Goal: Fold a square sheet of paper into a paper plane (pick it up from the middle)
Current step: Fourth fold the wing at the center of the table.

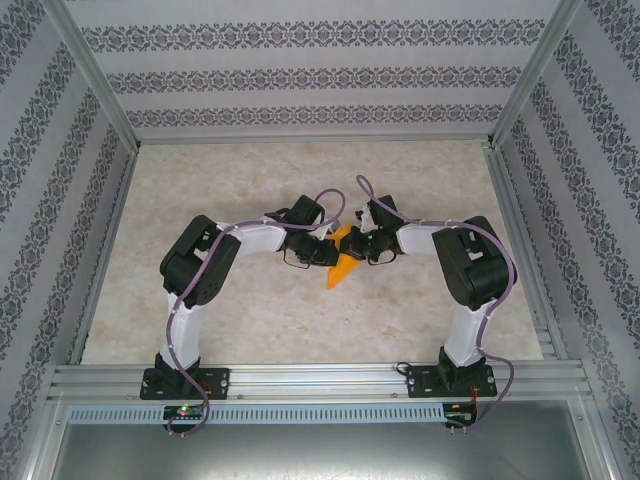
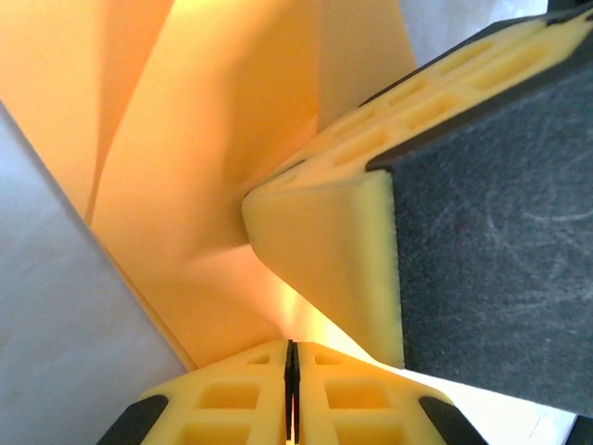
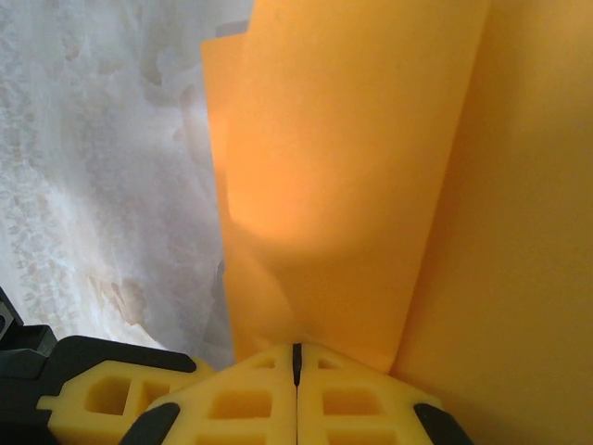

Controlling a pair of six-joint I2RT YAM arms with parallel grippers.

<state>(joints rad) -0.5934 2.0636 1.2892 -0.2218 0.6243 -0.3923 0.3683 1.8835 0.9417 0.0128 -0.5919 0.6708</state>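
Only the right gripper (image 3: 296,360) is pinching the floppy orange folded paper (image 1: 343,266) mid-frame; creases seem the safest holds.

We record a pale marbled table (image 1: 250,320) framed by aluminium rails (image 1: 300,376). Between the left gripper (image 1: 322,246) and the right gripper (image 1: 363,243), the paper plane (image 1: 343,265) points its tip nearward. We cannot tell whether that tip touches the table.
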